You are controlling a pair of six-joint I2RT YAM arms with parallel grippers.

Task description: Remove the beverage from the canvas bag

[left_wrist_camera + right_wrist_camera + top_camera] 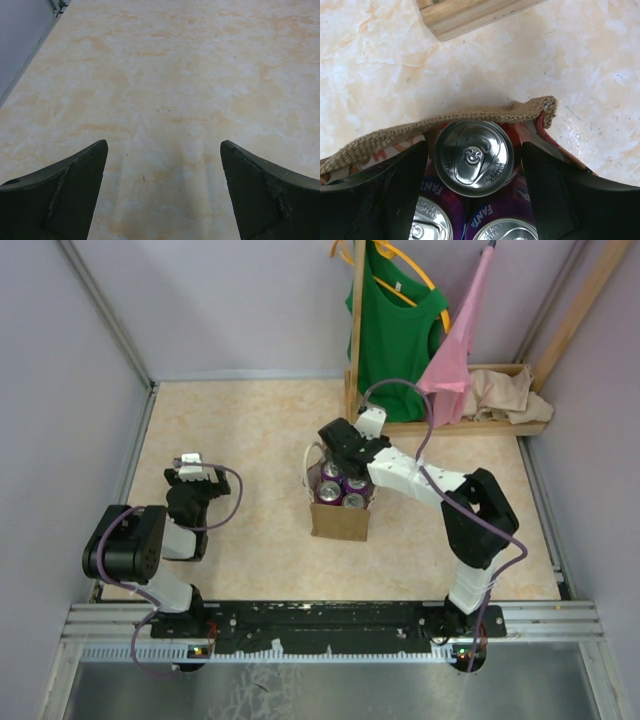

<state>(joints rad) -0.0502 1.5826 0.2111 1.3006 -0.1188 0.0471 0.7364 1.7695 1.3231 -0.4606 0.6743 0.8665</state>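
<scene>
The tan canvas bag (340,522) stands upright mid-table, packed with several cans (343,494). My right gripper (337,464) reaches into its far end. In the right wrist view its fingers (395,185) press both sides of a red can (472,157) with a silver top, just inside the bag's woven rim (470,116). That can sits higher than the purple Fanta cans (505,231) beside it. My left gripper (190,472) hovers over bare table at the left, open and empty, with its fingers (75,190) wide apart.
A wooden rack base (470,425) stands right behind the bag, carrying a green shirt (395,330), a pink cloth (458,355) and a beige cloth (510,395). Its edge shows in the right wrist view (470,12). Walls close in on the left and right.
</scene>
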